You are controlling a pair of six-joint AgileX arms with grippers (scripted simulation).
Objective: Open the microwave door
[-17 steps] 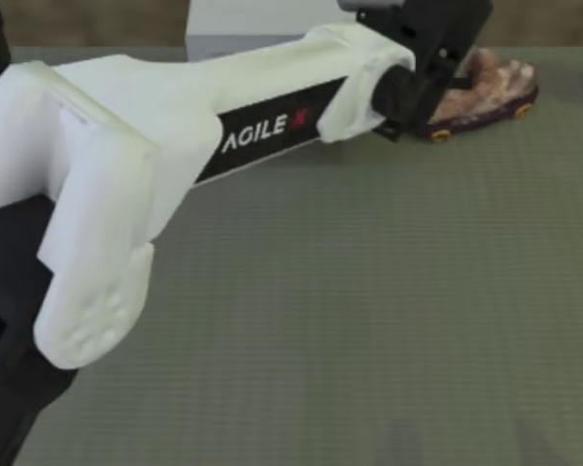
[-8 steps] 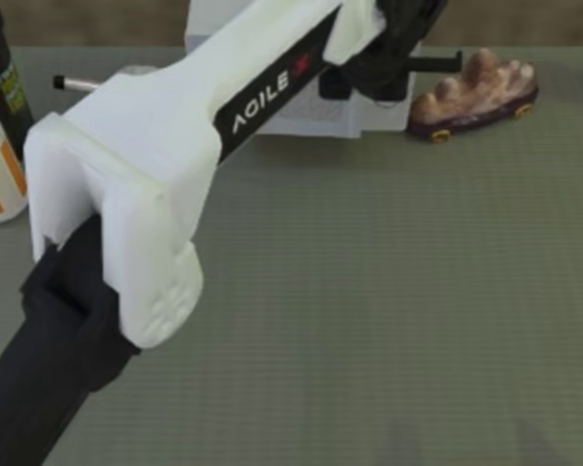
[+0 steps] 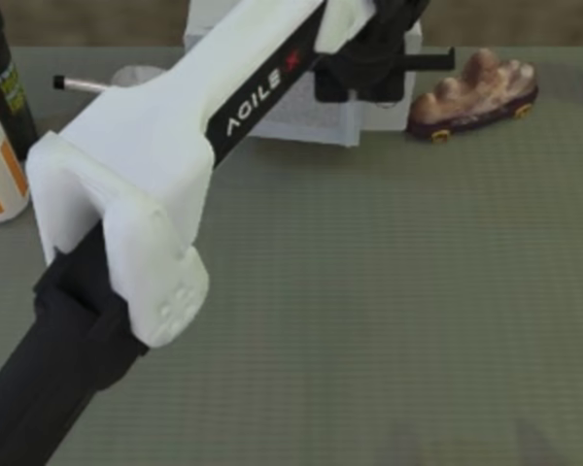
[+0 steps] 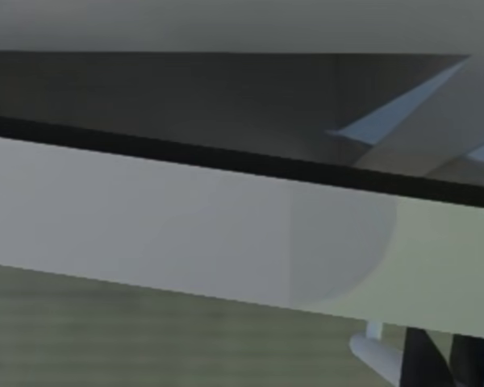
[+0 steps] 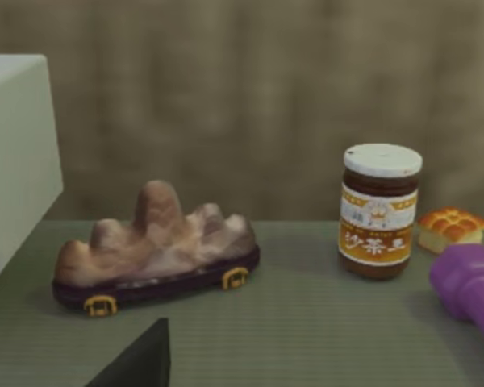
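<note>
From above, you see the left arm [image 3: 165, 146] stretched diagonally across the table [image 3: 389, 291] to the microwave [image 3: 316, 112] at the far edge, its black wrist covering most of the oven's top and front. Only a speckled patch of the microwave door [image 3: 311, 118] shows below the arm. The left gripper [image 3: 369, 68] sits right against the microwave front, but you cannot tell whether its fingers are spread or closed on anything.

The left wrist view is pressed so close that you get mostly a pale flat panel [image 4: 185, 218] with a dark band above it; which part of the microwave it is cannot be made out.

The right wrist view gives what the overhead misses: right of the microwave's white side [image 5: 16, 153] stands the rock ornament [image 5: 157, 250] on its dark base, then beyond it a sauce jar [image 5: 379, 211], a small bread roll [image 5: 452, 228] and a purple object [image 5: 472, 286] cut off at the edge. Only a dark fingertip of the right gripper itself is visible.

Left of the microwave, the overhead shows a grey scoop [image 3: 117, 80], a dark bottle [image 3: 5, 83] and a white-and-orange bottle [image 3: 0, 170], all partly cropped.
</note>
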